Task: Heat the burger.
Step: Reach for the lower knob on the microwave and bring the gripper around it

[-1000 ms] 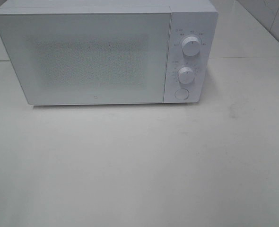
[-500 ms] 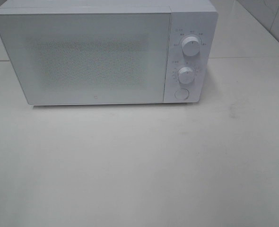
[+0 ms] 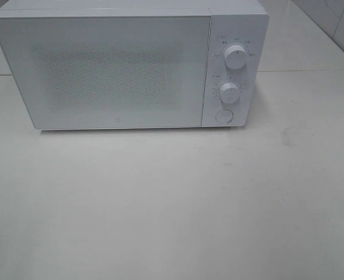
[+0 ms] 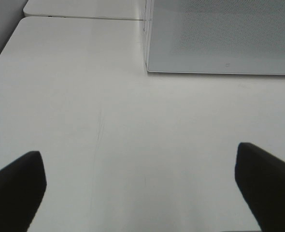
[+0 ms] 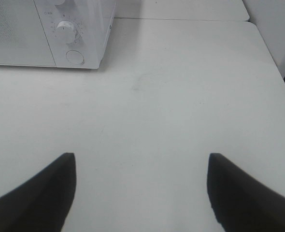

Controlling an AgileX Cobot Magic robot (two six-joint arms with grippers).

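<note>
The burger is hidden in every view. A white microwave (image 3: 119,67) stands at the back of the table with its door shut; two round knobs (image 3: 235,57) and a round button (image 3: 223,115) sit on its right panel. My left gripper (image 4: 140,181) hangs open over bare table, short of the microwave's (image 4: 220,36) left front corner, nothing between its dark fingers (image 4: 17,186). My right gripper (image 5: 142,191) is also open and empty above the table, with the microwave's control panel (image 5: 67,31) ahead of it. Neither gripper shows in the exterior high view.
The white table (image 3: 172,204) stretches in front of the microwave, with a faint smudge (image 3: 287,137) toward the right. A seam (image 3: 306,71) runs across the tabletop behind. The table's right edge (image 5: 273,63) shows in the right wrist view.
</note>
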